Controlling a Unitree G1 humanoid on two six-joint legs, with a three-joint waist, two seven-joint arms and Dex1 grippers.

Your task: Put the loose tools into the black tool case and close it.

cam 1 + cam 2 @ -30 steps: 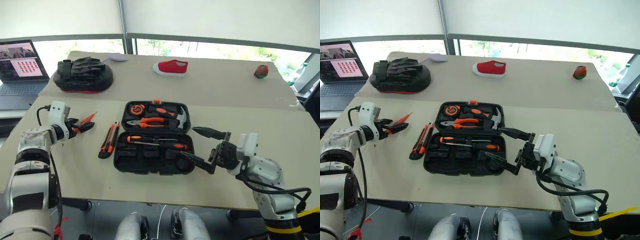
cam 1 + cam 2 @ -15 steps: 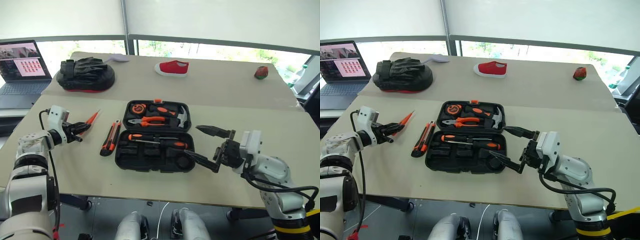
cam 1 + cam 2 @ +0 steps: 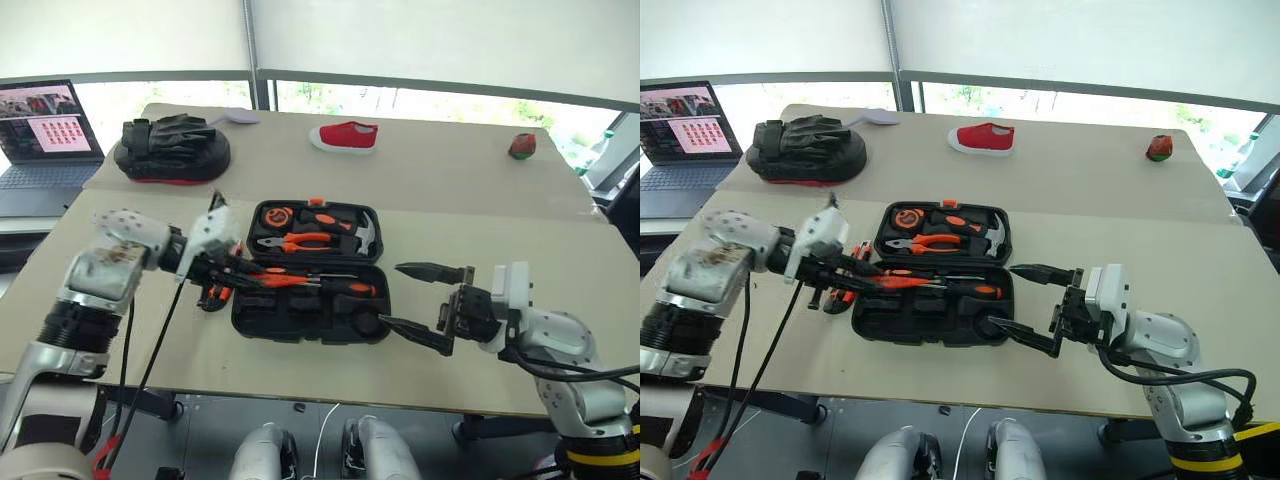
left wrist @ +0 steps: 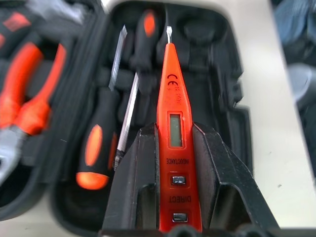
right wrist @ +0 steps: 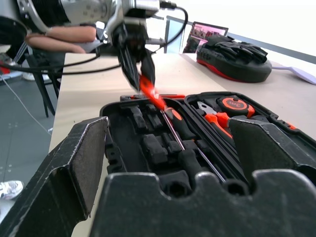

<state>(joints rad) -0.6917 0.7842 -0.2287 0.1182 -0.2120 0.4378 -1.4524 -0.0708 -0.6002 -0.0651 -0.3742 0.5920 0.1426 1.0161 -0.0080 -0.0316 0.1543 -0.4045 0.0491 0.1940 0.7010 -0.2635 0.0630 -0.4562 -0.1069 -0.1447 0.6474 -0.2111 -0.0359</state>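
The black tool case (image 3: 290, 325) lies open mid-table. My left gripper (image 3: 235, 270) is shut on the slim all-orange voltage tester (image 4: 174, 113), whose tip hangs over the case's near half. Two screwdrivers with orange-black handles (image 4: 98, 143) lie in recesses just beside it. The orange-black utility knife (image 3: 840, 293) rests on the table left of the case, partly hidden behind my left hand. My right gripper (image 3: 390, 294) stands open at the case's right edge, with nothing between its fingers (image 5: 79, 163).
Pliers (image 3: 295, 242), a tape measure (image 3: 271, 215) and a hammer (image 3: 365, 235) sit in the case's far half. A black padded mitt (image 3: 170, 150), a red shoe (image 3: 343, 135) and a small red-green object (image 3: 521, 145) lie on the far table. A laptop (image 3: 45, 125) stands far left.
My left gripper closed on the orange voltage tester at the table's left, lifted it and swung right to over the case, rolling the wrist. The right arm has stayed put.
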